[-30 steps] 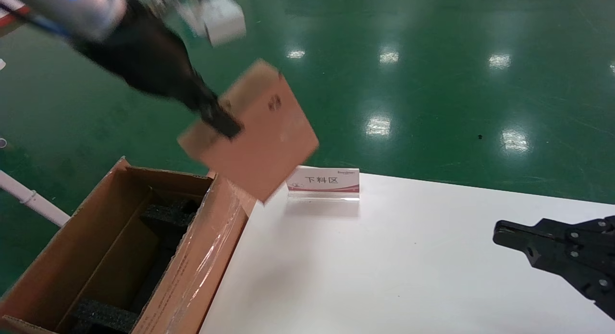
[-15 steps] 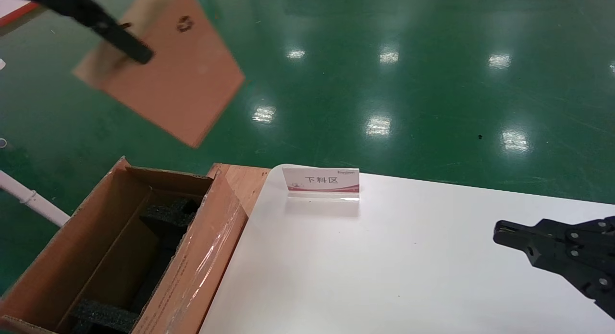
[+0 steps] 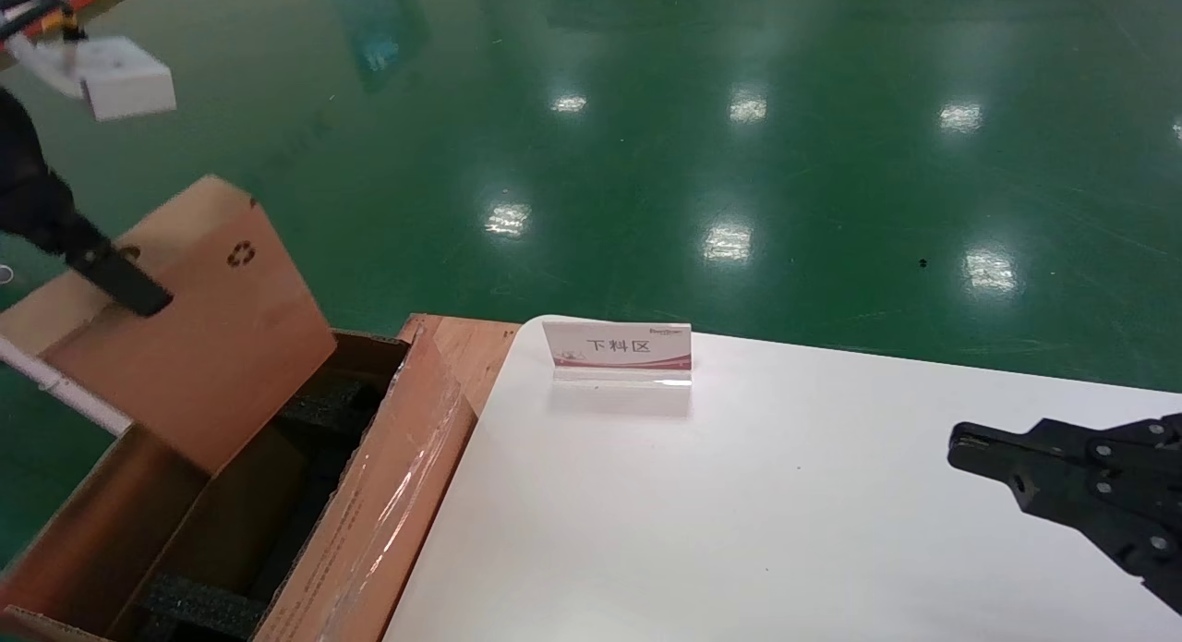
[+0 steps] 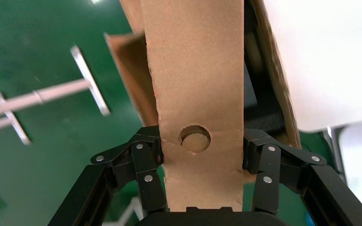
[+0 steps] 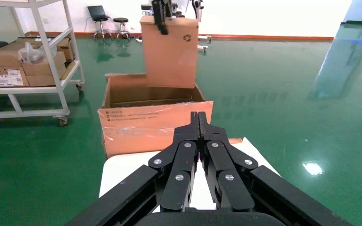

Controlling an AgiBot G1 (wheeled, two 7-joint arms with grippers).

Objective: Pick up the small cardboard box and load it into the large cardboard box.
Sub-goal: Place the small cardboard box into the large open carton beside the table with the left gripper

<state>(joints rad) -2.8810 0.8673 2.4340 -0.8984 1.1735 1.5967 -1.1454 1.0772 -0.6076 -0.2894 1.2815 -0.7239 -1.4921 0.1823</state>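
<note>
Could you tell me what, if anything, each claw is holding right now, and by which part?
The left claw grips the small cardboard box across its narrow edge near the round hole. The right claw holds nothing.

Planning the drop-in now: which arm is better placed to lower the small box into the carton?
Left. The left gripper is clamped on the small cardboard box, whose lower corner is over the large cardboard box. The right gripper is shut over the white table.
</note>
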